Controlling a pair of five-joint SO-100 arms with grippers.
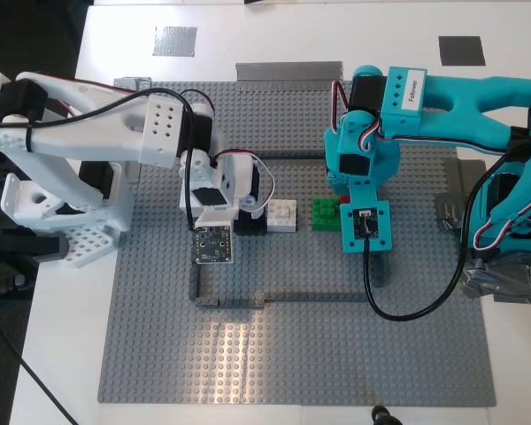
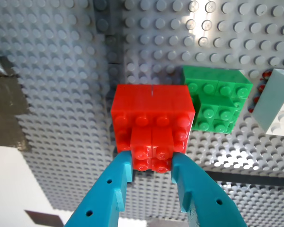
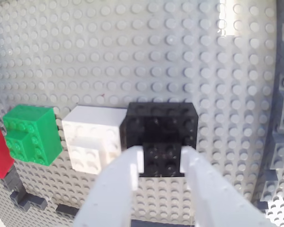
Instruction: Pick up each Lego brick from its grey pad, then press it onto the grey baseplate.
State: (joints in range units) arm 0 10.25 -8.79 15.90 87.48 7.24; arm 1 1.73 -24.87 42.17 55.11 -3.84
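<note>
The exterior view looks straight down from high above the bench. Both wrist views sit close over the grey baseplate, sharing with it the green brick and white brick

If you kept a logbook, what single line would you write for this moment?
my first gripper: shut on red brick, beside green brick | my second gripper: shut on black brick, beside white brick | all on baseplate
</note>
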